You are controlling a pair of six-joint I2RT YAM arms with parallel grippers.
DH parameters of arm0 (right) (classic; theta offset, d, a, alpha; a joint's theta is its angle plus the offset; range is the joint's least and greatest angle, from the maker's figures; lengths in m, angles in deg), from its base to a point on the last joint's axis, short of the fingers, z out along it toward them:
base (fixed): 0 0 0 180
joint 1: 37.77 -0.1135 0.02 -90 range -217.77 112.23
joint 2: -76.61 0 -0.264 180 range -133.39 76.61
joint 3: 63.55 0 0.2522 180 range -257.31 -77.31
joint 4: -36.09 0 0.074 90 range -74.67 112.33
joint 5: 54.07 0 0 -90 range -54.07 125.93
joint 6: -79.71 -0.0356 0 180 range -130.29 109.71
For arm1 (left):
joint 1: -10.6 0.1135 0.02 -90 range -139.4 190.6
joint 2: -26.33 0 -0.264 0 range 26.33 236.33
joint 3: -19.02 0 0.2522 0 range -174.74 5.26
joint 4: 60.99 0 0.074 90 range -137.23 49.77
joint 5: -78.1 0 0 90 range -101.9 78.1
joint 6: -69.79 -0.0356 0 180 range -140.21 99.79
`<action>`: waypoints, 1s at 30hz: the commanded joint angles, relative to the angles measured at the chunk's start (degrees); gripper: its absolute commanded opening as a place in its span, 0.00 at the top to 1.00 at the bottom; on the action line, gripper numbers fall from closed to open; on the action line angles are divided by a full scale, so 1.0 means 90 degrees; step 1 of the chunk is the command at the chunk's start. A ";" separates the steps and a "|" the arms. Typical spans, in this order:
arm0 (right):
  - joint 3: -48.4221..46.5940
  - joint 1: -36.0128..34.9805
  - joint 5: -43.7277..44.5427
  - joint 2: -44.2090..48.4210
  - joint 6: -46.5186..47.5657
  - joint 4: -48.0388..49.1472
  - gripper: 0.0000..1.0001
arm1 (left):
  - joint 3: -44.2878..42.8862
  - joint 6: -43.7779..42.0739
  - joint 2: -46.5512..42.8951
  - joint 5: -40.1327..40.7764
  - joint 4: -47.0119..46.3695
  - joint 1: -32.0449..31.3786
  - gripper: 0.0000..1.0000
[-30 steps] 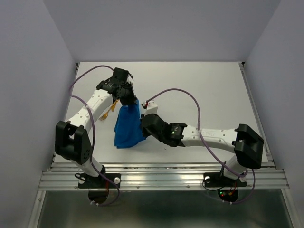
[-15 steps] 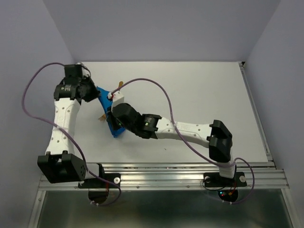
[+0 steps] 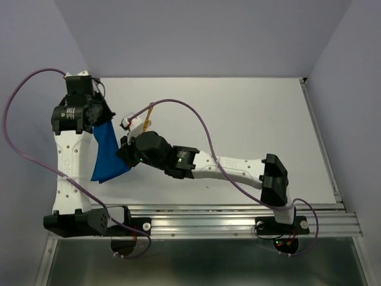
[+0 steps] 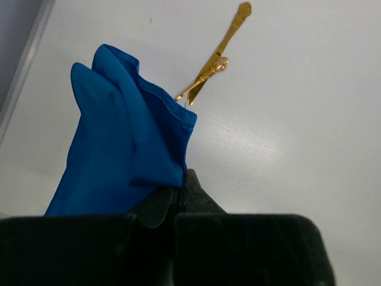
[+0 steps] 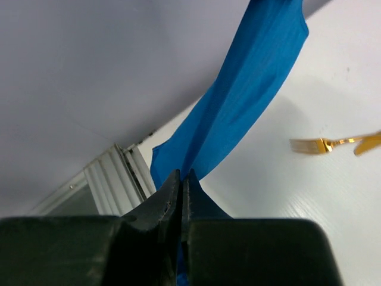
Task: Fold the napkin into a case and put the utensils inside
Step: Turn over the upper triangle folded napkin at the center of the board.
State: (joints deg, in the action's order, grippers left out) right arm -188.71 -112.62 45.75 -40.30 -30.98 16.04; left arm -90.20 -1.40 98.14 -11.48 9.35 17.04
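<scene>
Blue napkin [image 4: 125, 143] in left claw [image 4: 180, 182], right claw [image 5: 181, 177]

No writing, brand, number or sign is legible anywhere here; the faint pale marks on the left arm's black wrist joint [image 3: 65, 114] are too small to read.

Top camera high behind, looking down; wrist cameras close, sharing napkin [image 4: 119, 137], utensils [image 4: 215, 58].

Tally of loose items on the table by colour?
Blue: 1 napkin
Gold: 2 utensils, a fork and a second piece at its handle end
Total: 3
</scene>
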 commanded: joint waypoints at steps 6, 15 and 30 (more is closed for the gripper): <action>0.4278 0.0472 -0.1121 0.1728 -0.1353 0.0179 0.99 | 0.1221 0.1005 0.1451 0.1076 -0.3726 -0.2227 1.00; 0.7044 0.1373 -0.0594 0.3193 -0.1695 0.0200 0.99 | 0.1320 0.1533 0.3143 0.0939 -0.4694 -0.3342 1.00; 0.7885 0.1520 0.0421 0.3566 -0.1910 -0.0122 0.99 | 0.0656 0.1494 0.4188 0.0949 -0.4733 -0.3849 1.00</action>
State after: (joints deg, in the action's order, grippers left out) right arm -121.15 -96.31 53.25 -9.24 -47.04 26.64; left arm -79.32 13.33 135.73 -17.12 -17.16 -20.60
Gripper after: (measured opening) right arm 0.037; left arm 0.040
